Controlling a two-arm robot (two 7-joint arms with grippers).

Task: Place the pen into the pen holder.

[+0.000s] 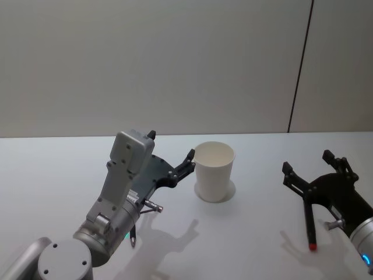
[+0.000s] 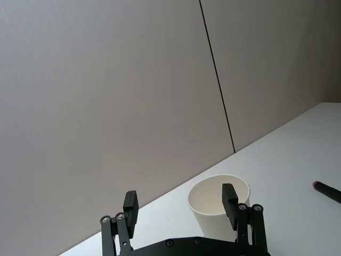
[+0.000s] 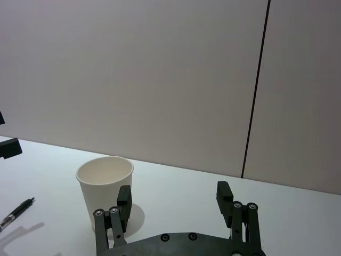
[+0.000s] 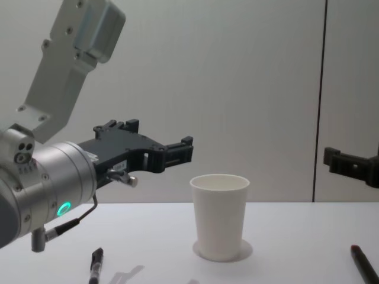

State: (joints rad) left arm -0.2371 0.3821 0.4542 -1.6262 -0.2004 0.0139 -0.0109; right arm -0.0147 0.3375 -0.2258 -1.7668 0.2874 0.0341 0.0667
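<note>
The pen holder [image 1: 214,172], a plain white paper cup, stands upright on the white table [image 1: 256,233]; it shows too in the chest view [image 4: 219,216]. A black pen [image 1: 133,238] lies on the table under my left arm. A dark pen with a red end [image 1: 309,226] lies below my right gripper. My left gripper [image 1: 172,146] hovers open just left of the cup's rim, holding nothing. Right of the cup, my right gripper [image 1: 307,161] is open and empty above the table. The left wrist view has the cup [image 2: 218,205] just beyond the open fingers [image 2: 229,194].
A plain grey wall [image 1: 175,64] with a dark vertical seam [image 1: 300,64] rises behind the table. Bare tabletop lies between the cup and the right gripper, and in front of the cup.
</note>
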